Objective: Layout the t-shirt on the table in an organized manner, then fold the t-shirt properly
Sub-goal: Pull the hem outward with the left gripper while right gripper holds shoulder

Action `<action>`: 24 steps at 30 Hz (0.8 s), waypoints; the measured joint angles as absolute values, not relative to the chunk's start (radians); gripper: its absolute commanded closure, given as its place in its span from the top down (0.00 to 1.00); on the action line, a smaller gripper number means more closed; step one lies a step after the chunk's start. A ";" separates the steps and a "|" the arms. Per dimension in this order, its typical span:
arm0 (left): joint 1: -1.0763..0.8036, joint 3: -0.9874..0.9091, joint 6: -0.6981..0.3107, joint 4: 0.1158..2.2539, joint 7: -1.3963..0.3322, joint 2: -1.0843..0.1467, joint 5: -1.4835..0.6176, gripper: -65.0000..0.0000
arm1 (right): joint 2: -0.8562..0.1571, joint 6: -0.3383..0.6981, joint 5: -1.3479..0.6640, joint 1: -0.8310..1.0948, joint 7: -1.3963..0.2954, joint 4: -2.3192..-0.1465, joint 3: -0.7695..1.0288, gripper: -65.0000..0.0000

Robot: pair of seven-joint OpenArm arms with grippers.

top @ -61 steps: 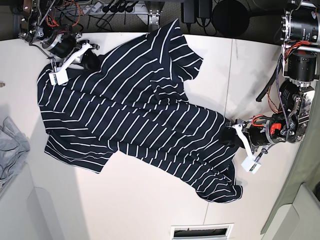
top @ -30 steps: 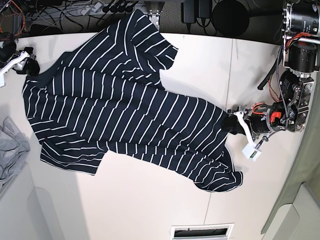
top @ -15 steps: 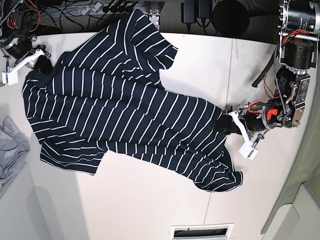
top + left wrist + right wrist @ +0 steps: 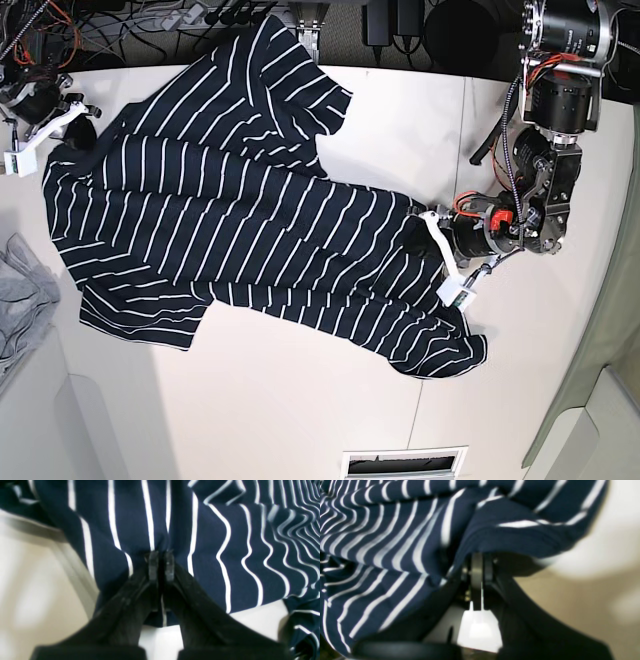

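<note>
The t-shirt point(image 4: 240, 220) sprawls across the table point(image 4: 300, 400), long axis running ten to four o'clock; the left gripper point(image 4: 160, 562) pinches its four o'clock hem, jaws closed; the right gripper point(image 4: 477, 565) clamps the ten o'clock edge.

- Left pincer point(image 4: 160, 565): matte black fingers tapering to narrow ribbed tips.
- Left arm point(image 4: 545, 170): black cylindrical joints, orange and red wires, white bracket with a small label.
- Right pincer point(image 4: 478, 566): black fingers, white block beneath.
</note>
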State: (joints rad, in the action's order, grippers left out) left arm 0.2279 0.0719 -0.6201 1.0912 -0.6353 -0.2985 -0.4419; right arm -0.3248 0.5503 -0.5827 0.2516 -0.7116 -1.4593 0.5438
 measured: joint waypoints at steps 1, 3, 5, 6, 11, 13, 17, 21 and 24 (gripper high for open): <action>0.228 0.072 -0.620 1.091 -0.636 -0.308 -0.442 0.00 | -0.340 0.550 -0.583 0.251 -0.710 -1.459 0.544 0.00; 0.228 0.072 -0.619 1.091 -0.635 -0.331 -0.440 0.00 | -0.365 0.551 -0.584 0.251 -0.709 -1.459 0.544 0.00; 0.228 0.072 -0.618 1.091 -0.636 -0.352 -0.438 0.00 | -0.381 0.551 -0.584 0.252 -0.711 -1.459 0.546 0.00; 0.228 0.072 -0.617 1.091 -0.636 -0.362 -0.438 0.00 | -0.388 0.550 -0.584 0.252 -0.711 -1.459 0.546 0.00; 0.228 0.072 -0.656 1.091 -0.657 -0.386 -0.448 0.00 | -0.427 0.550 -0.582 0.249 -0.702 -1.459 0.546 0.00; 0.228 0.072 -0.681 1.091 -0.704 -0.388 -0.503 0.00 | -0.439 0.550 -0.582 0.237 -0.703 -1.459 0.546 0.00; 0.228 0.072 -0.682 1.091 -0.804 -0.388 -0.671 0.00 | -0.446 0.550 -0.627 0.221 -0.715 -1.459 0.546 0.00; 0.227 0.072 -0.682 1.100 -0.849 -0.389 -0.806 0.12 | -0.426 0.550 -0.680 0.225 -0.795 -1.459 0.546 0.25; 0.225 0.072 -0.682 1.139 -0.850 -0.410 -0.832 0.27 | -0.418 0.550 -0.685 0.241 -0.809 -1.459 0.546 0.28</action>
